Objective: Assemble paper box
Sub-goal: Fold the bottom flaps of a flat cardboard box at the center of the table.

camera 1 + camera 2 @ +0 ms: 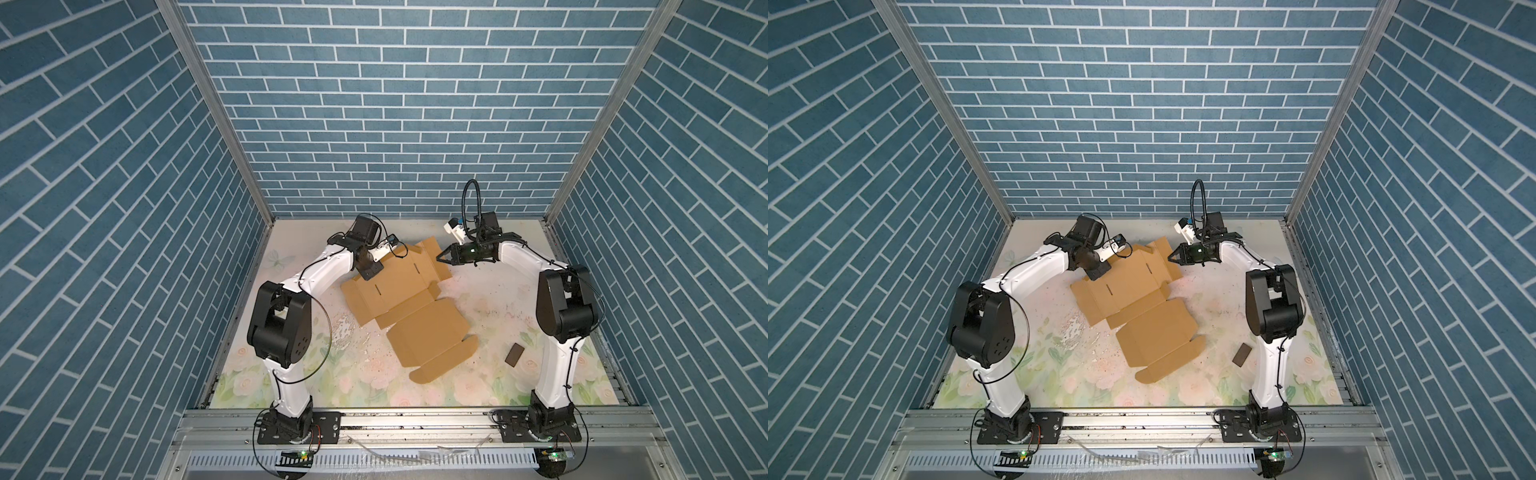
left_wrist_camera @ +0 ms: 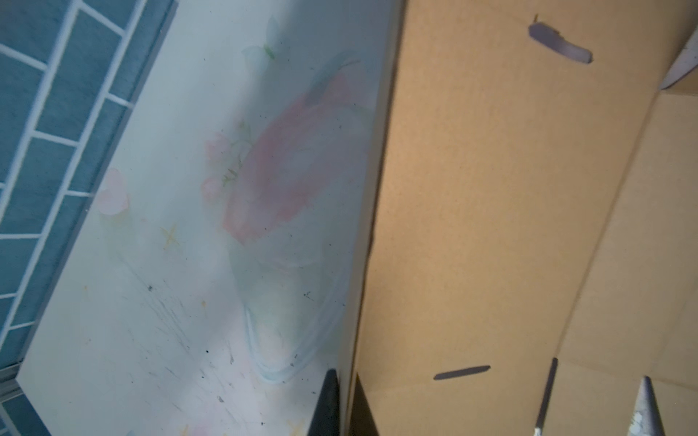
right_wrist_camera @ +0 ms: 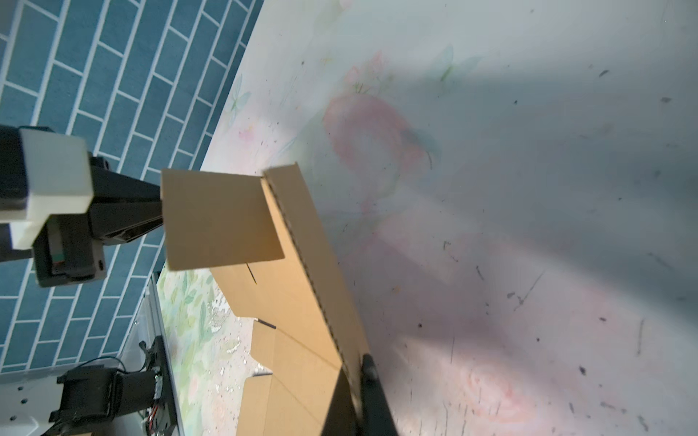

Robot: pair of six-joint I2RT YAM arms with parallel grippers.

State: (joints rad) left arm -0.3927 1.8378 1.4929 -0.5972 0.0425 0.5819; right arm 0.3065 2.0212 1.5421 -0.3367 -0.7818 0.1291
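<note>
The paper box (image 1: 415, 324) (image 1: 1142, 328) is a flat tan cardboard sheet with flaps and slots, spread across the middle of the floral mat. Its far end is raised off the mat between the two arms. My left gripper (image 1: 374, 272) (image 1: 1098, 272) is shut on the sheet's far left edge. In the left wrist view the dark fingertips (image 2: 326, 404) pinch the paper box (image 2: 491, 207) edge. My right gripper (image 1: 439, 257) (image 1: 1171, 257) is shut on the far right flap. The right wrist view shows the gripper (image 3: 357, 392) clamping the paper box (image 3: 294, 294) edge.
A small dark brown chip (image 1: 514, 354) (image 1: 1241, 354) lies on the mat near the right arm's base. White flakes (image 1: 345, 328) dot the mat left of the sheet. Blue brick walls close three sides, and an aluminium rail (image 1: 415, 419) runs along the front.
</note>
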